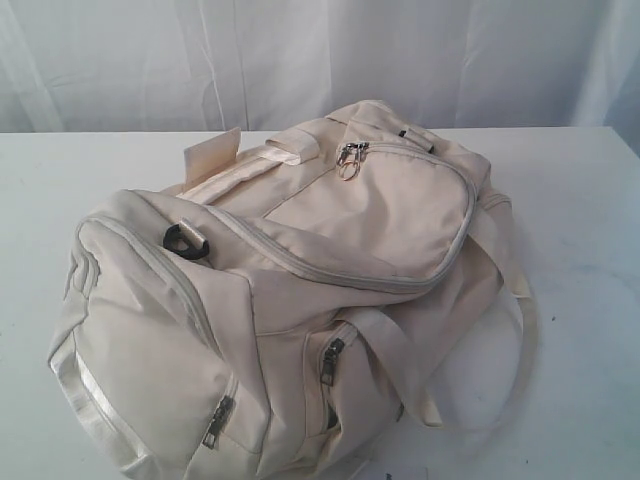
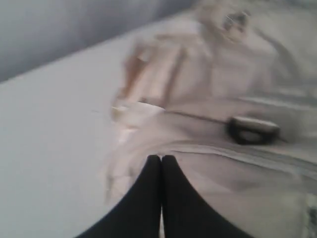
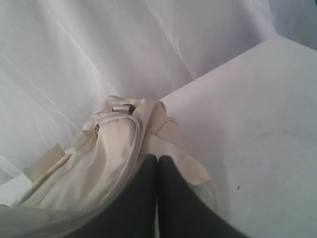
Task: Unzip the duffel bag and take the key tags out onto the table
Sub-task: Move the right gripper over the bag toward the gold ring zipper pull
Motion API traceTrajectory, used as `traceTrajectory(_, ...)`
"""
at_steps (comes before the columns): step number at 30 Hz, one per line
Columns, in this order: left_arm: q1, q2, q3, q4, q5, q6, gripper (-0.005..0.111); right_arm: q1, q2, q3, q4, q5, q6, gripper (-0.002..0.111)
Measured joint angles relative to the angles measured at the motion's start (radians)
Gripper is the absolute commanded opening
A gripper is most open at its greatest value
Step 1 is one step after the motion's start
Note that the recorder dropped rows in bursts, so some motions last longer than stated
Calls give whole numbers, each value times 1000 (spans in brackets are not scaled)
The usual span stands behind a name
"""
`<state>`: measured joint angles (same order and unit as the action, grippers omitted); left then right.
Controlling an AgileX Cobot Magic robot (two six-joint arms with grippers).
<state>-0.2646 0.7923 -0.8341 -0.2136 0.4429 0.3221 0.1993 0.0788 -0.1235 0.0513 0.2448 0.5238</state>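
Observation:
The cream-beige duffel bag (image 1: 300,290) lies zipped shut on the white table (image 1: 580,230). Its metal zipper pulls (image 1: 350,155) rest at the far end of the curved top zipper. A black D-ring (image 1: 185,240) sits near the bag's left end. No key tags show in any view. Neither arm appears in the exterior view. In the left wrist view my left gripper (image 2: 161,157) is shut and empty still short of the bag (image 2: 223,99); that view is blurred. My right gripper (image 3: 158,157) is shut and empty still short of the bag (image 3: 99,158).
A white curtain (image 1: 300,50) hangs behind the table. Webbing straps (image 1: 510,270) trail off the bag's right side onto the tabletop. Two side pockets with dark zipper pulls (image 1: 330,360) face the front edge. Bare table lies left and right of the bag.

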Motion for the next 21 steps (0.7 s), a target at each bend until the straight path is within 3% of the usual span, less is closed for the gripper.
traceTrajectory(2, -108, 197, -110, -177, 188, 277, 0, 42, 176, -103, 0, 55, -89, 0)
traceTrajectory(5, -176, 351, -160, -288, 257, 455, 0, 105, 463, -286, 34, 177, -290, 0)
traceTrajectory(9, -192, 416, -163, -304, 301, 501, 0, 161, 916, -670, 277, 351, -671, 0)
traceTrajectory(11, -192, 416, -163, -306, 317, 503, 0, 174, 1152, -868, 378, 435, -764, 0)
traceTrajectory(17, -192, 416, -163, -312, 346, 503, 0, 265, 1679, -1416, 464, 503, -804, 2)
traceTrajectory(20, -192, 416, -163, -315, 350, 503, 0, 321, 1879, -1629, 468, 507, -804, 17)
traceTrajectory(21, -192, 416, -163, -315, 350, 503, 0, 325, 1916, -1663, 469, 512, -804, 28)
